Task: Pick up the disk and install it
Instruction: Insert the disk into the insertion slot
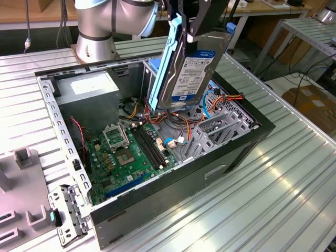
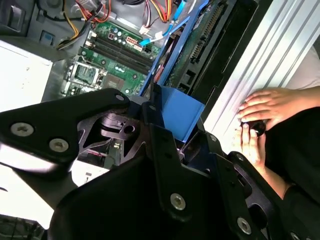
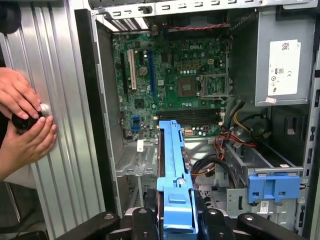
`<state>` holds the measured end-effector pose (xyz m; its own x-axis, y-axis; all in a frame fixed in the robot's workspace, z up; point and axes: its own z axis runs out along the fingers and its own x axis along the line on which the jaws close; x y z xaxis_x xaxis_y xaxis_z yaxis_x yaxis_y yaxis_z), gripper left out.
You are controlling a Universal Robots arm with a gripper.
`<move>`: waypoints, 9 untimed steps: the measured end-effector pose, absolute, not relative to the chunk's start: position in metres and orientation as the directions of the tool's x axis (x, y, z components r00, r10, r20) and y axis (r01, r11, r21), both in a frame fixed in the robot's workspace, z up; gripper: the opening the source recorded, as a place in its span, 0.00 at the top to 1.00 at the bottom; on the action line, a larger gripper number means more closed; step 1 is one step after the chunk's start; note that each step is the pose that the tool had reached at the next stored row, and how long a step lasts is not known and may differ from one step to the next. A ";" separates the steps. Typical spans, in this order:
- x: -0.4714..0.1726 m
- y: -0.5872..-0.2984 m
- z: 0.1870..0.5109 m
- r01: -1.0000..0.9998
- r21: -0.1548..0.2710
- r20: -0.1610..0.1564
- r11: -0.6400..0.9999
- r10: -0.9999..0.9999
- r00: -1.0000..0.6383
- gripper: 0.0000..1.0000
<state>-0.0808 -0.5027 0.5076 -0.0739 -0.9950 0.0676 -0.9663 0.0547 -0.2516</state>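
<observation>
Grey disk (image 1: 193, 69) (white label, light-blue rails) steeply on end, aloft over the open case (image 1: 157, 207).

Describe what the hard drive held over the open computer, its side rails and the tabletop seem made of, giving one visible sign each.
The disk: grey metal body with a dull sheen; its label looks like printed paper or film. Its rails: light-blue plastic, evenly coloured and matte, apparently moulded. The table: probably aluminium, ribbed, with bright streaky reflections.

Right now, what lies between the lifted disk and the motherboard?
In the exterior view, loose coloured cables lie between the tilted disk and the motherboard lower in the case.
</observation>
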 end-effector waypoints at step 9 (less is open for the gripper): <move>-0.080 -0.515 0.496 -0.950 -0.308 0.063 0.050 -0.995 -0.073 0.63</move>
